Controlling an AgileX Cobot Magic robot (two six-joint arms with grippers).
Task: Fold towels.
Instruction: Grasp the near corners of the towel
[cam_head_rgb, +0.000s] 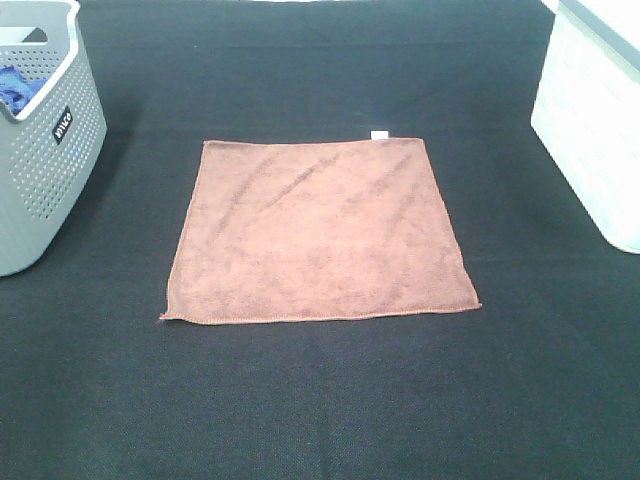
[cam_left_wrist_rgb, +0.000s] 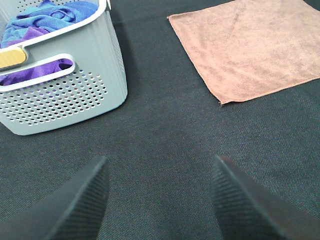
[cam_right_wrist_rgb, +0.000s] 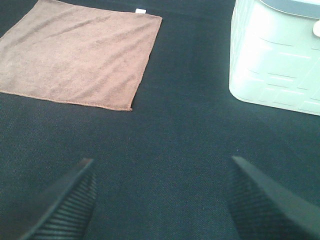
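Left gripper (cam_left_wrist_rgb: 160, 158) splayed, right gripper (cam_right_wrist_rgb: 162, 159) splayed

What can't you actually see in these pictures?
Grey basket: high view, cut off by the left edge; its wall hides most contents.
White bin: high and right wrist views, cut off by the edge; inside not visible.
Tag on the brown towel: too small to read, high view.
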